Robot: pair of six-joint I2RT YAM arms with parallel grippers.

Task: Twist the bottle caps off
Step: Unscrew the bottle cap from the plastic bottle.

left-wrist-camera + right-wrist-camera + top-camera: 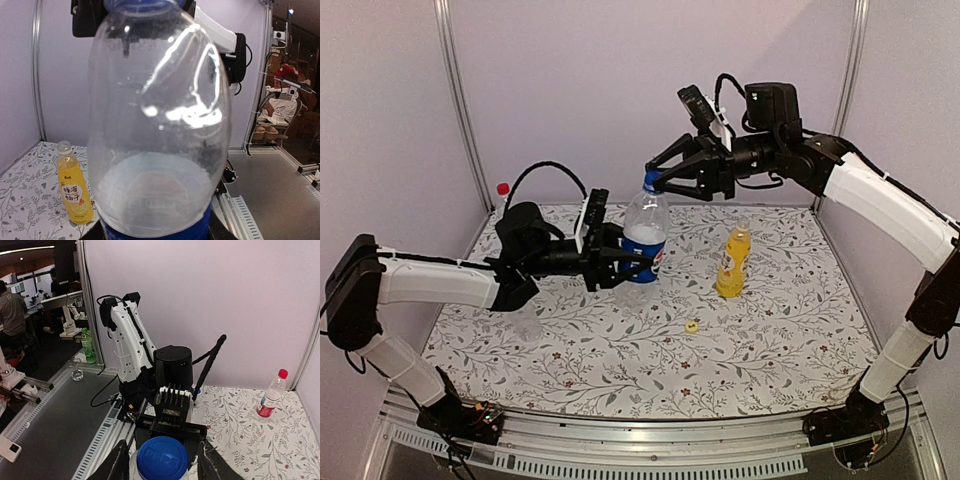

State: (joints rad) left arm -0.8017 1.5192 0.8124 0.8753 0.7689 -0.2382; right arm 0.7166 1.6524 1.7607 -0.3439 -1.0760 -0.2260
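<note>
Firstly, note the left hand clamped sideways round the label band of the blue-label bottle, holding it upright over the middle of the bench; hard to tell whether resting on the cloth or just clear of it. Squeeze firmly there, on the stiffer band rather than the soft clear shoulder above, which would likely buckle and slip under torque. Hold the bottle dead vertical and resist any roll of the wrist.

Moving right, see the blue cap at the bottle's top, with the right hand reaching in from the right and flanking it. From the right wrist view, read the fingers as apart, with a thin gap visible on each side of the cap and no grip yet. Centre the cap between the pads before closing, seat them on the side wall rather than the top edge, then close fully. Turn anticlockwise as seen from above, in short arcs within wrist range, letting go and re-seating between arcs. Lift gently only after running off the thread, to avoid dragging the bottle out of the left hand.

Further right, mind the small yellow cap lying on the bench and the yellow bottle standing just beyond it. Set the blue cap down well apart from both.
</note>
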